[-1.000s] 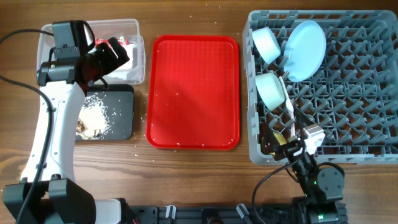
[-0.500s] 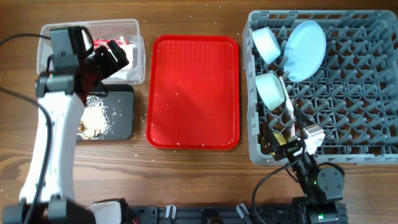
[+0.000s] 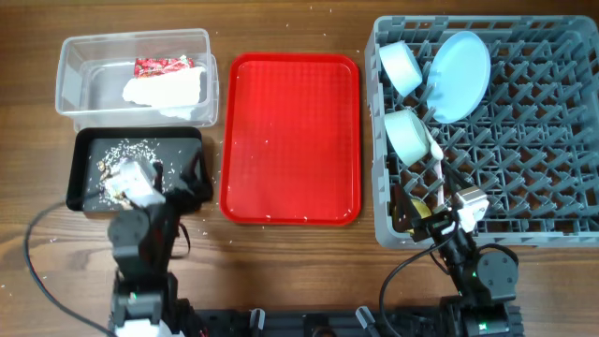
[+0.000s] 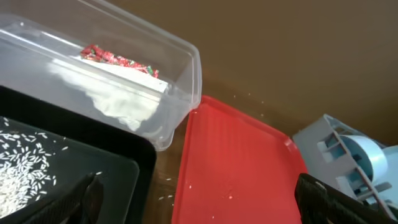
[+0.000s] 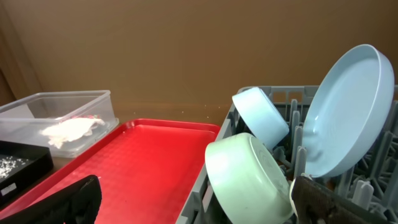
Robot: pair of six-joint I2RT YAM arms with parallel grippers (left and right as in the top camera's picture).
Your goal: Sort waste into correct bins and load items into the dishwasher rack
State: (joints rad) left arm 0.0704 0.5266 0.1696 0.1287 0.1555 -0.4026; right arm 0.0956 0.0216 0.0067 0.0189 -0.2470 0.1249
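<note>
The red snack wrapper (image 3: 161,65) and the white napkin (image 3: 167,90) lie in the clear tub (image 3: 84,56); both also show in the left wrist view, the wrapper (image 4: 115,57) above the napkin (image 4: 115,99). Food scraps (image 3: 126,154) lie in the black tray (image 3: 187,140). The grey rack (image 3: 524,131) holds the blue plate (image 3: 460,75), two bowls (image 3: 401,64) (image 3: 409,134), a white utensil (image 3: 437,168) and a yellow cup (image 3: 419,208), mostly hidden. My left gripper (image 3: 178,180) is open and empty at the black tray's front right corner. My right gripper (image 3: 436,221) is open and empty at the rack's front left.
The flat red serving tray (image 3: 290,136) lies between the bins and the rack, with a few crumbs on it. Loose grains lie on the wood near the black tray. Both arm bases stand at the table's front edge.
My left arm has pulled back from over the clear tub to over the black tray. The tub's contents now show fully. The right arm has not moved.
</note>
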